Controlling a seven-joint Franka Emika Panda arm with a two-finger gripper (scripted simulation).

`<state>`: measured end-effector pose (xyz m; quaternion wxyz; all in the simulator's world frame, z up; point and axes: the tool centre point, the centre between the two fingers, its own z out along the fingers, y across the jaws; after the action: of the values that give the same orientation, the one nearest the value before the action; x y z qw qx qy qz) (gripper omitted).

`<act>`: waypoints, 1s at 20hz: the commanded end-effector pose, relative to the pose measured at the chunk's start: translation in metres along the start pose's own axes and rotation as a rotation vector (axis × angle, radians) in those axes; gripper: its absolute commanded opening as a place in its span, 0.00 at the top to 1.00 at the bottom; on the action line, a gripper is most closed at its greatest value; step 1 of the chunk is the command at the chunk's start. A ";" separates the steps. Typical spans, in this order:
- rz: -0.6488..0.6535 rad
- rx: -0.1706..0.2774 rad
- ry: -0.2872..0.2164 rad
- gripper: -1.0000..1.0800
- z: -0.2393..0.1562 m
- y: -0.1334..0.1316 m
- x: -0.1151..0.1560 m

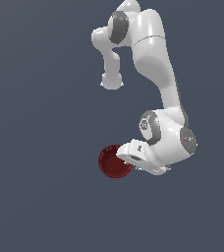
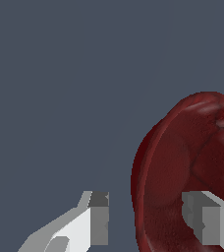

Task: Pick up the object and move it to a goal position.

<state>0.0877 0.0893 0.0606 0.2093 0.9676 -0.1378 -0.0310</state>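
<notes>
Arm: the white Panda arm [image 1: 155, 59] reached down from the top of the exterior view, elbow folded, wrist turned toward the exterior view's left.
Gripper: the white gripper [image 2: 146, 216] stood with jaws apart; one finger [image 2: 98, 219] sat outside the bowl's wall, the other finger [image 2: 202, 219] inside it, straddling the rim.
Grip: daylight showed between the outer finger and the wall, so not clamped there; contact at the inner finger, I couldn't tell.
Bowl: the dark red bowl [image 1: 114, 161] sat just off the gripper's tip, toward the exterior view's left, tilted in the wrist view.
Background: plain grey-blue surface [image 1: 35, 197].
</notes>
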 end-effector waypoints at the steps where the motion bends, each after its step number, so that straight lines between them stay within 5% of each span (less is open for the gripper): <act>1: 0.007 -0.008 0.003 0.38 0.000 -0.001 0.001; 16: 0.008 -0.010 0.004 0.38 0.030 -0.001 0.000; 17: 0.008 -0.010 0.004 1.00 0.030 -0.001 0.000; 20: 0.008 -0.010 0.004 1.00 0.030 -0.001 0.000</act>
<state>0.0846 0.0780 0.0323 0.2145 0.9660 -0.1414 -0.0294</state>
